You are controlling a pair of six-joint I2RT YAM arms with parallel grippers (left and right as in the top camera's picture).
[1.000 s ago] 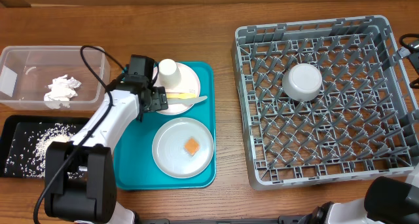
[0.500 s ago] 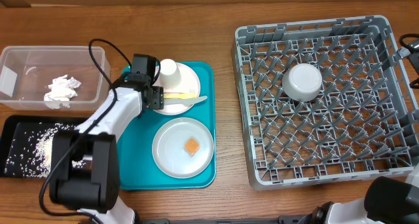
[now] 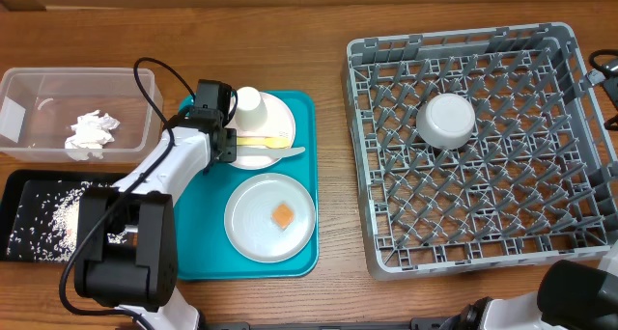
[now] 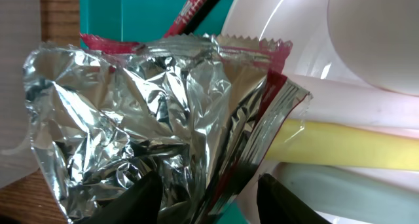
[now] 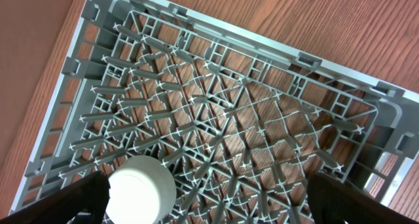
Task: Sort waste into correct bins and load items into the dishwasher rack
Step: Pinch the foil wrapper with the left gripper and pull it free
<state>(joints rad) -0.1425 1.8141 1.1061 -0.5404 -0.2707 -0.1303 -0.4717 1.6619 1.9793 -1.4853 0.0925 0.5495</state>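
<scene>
Crumpled silver foil (image 4: 150,126), with red wrapper edges (image 4: 278,50) showing along its top and side, lay at the far left part of the teal rectangular serving tray (image 3: 304,108). The left end effector (image 4: 206,201) stood about half open with the foil between its dark fingertips (image 4: 145,196). Whether they were pressing on the foil could not be told from the wrist view. Just beside the foil on that tray sat the pinkish-white plate (image 3: 282,113). It carried a small white cup (image 3: 249,101), a yellow flat utensil (image 3: 268,140) and a pale flat utensil (image 3: 282,152).

On the near half of the teal tray was the grey round plate (image 3: 253,235), holding a small orange food square (image 3: 282,216).

Left of the teal tray on the table stood the clear rectangular plastic tub (image 3: 29,77) with a crumpled white napkin (image 3: 92,134) inside. Nearer than the tub, also left of the tray, lay the shallow black rectangular tray (image 3: 19,181) scattered with white rice grains (image 3: 53,214).

Well to the right of the teal tray stood the large square grey plastic rack (image 3: 386,262), and a white bowl (image 3: 445,120) sat upside down on its pegs. The right end effector (image 5: 209,201) hung above this rack with its fingers spread wide and nothing between them.
</scene>
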